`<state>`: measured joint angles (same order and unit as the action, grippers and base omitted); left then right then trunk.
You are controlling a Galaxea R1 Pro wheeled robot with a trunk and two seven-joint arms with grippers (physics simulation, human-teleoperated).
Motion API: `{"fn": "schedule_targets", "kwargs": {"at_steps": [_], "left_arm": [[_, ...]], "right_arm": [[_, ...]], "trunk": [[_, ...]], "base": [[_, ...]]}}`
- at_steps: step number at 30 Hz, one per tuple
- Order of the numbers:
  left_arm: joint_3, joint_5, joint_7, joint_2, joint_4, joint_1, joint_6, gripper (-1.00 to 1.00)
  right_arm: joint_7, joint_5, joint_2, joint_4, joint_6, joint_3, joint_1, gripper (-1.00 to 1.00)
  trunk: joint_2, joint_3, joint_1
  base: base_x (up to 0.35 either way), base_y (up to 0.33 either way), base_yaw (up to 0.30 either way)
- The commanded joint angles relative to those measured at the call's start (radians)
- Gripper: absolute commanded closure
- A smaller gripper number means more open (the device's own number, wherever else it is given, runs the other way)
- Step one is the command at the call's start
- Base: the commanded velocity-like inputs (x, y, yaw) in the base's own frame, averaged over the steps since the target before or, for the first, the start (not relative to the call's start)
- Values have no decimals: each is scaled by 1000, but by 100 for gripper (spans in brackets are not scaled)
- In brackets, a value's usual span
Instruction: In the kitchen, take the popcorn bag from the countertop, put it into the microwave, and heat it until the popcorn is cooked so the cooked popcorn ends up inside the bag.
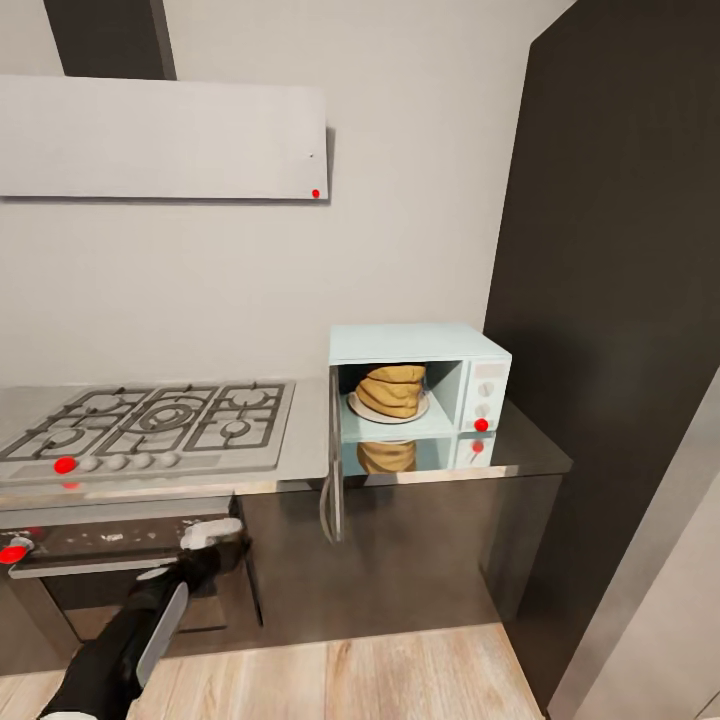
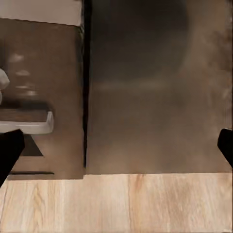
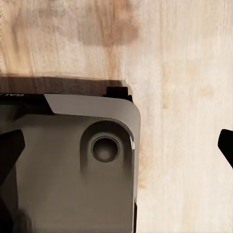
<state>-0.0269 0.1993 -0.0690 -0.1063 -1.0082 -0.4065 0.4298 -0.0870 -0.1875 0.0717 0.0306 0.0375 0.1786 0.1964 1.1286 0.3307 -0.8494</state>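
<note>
Now, left end effector point(image 2: 116, 145): hanging low in front of the built-in oven point(image 1: 120, 570), fingertips spread wide with nothing between them.
Counter point(image 1: 310, 440): carrying the hob at left and the microwave point(image 1: 418, 392) at right.
Popcorn bag point(image 1: 394, 390): sitting on the white plate point(image 1: 360, 408) inside the cavity.
Door point(image 1: 334, 470): standing wide open, swinging out toward the robot.
Step in hand: probably closing it; pushing its outer face steadily, avoiding knocking the bag, then pressing the red button point(image 1: 481, 425).
Right end effector point(image 3: 116, 145): fingers parted, empty, facing the robot's own base over the wooden floor.
</note>
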Motion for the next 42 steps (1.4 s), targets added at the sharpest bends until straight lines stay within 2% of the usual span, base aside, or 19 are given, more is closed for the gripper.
{"fn": "schedule_targets", "kwargs": {"at_steps": [1,3,5,7,9,12,14,18,19,22,28,34,38,42], "left_arm": [[-2,3,-41,4,-1,-22,7,-100],[-1,2,-151,20,-17,-55,1,-100],[3,-2,-223,37,-53,-68,-9,-100],[8,-8,-250,58,-67,-72,-30,-100],[14,-12,-255,68,-72,-73,-43,-100],[36,-47,-257,79,-87,-74,-65,-100],[40,-57,-259,81,-94,-74,-83,-100],[41,-58,-267,83,-99,-74,-147,-100],[42,-58,-270,92,-100,-74,-159,-100],[42,-56,-273,92,-98,-74,-161,-100],[42,-58,-391,96,-91,-74,-161,-100],[41,-58,-404,98,-90,-74,-161,-100],[42,-64,-404,137,-89,-74,-161,-100],[42,-64,-404,147,-90,-74,-161,-100]], "right_arm": [[-2,-10,0,3,4,9,2,-100],[-2,-9,1,3,4,9,2,-100],[-1,-9,2,3,4,9,2,-100],[-1,-9,4,3,5,9,2,-100],[-1,-7,5,3,6,10,2,-100],[0,-4,3,3,38,10,2,-100],[0,-3,5,3,50,10,2,-100],[0,-2,4,3,56,10,2,-100],[1,-1,3,3,57,12,2,-100],[1,-1,3,3,58,13,2,-100],[1,-1,3,3,58,13,2,-100],[1,-1,5,3,58,13,2,-100],[1,-1,3,3,58,13,2,-100],[1,-1,3,3,58,13,1,-100]], "trunk": [[1,1,0],[1,1,0],[1,1,0],[1,1,0],[1,1,0],[1,1,0],[1,1,0],[1,1,0],[1,1,0],[1,1,0],[1,1,0],[1,1,0],[1,1,0],[1,1,0]], "base": [[0,0,0],[0,0,0],[0,0,0],[0,0,0],[0,0,0],[0,0,0],[0,0,0],[0,0,-1],[0,0,-204],[0,0,-229],[0,0,-241],[0,0,-242],[0,0,-242],[0,0,-242]]}}
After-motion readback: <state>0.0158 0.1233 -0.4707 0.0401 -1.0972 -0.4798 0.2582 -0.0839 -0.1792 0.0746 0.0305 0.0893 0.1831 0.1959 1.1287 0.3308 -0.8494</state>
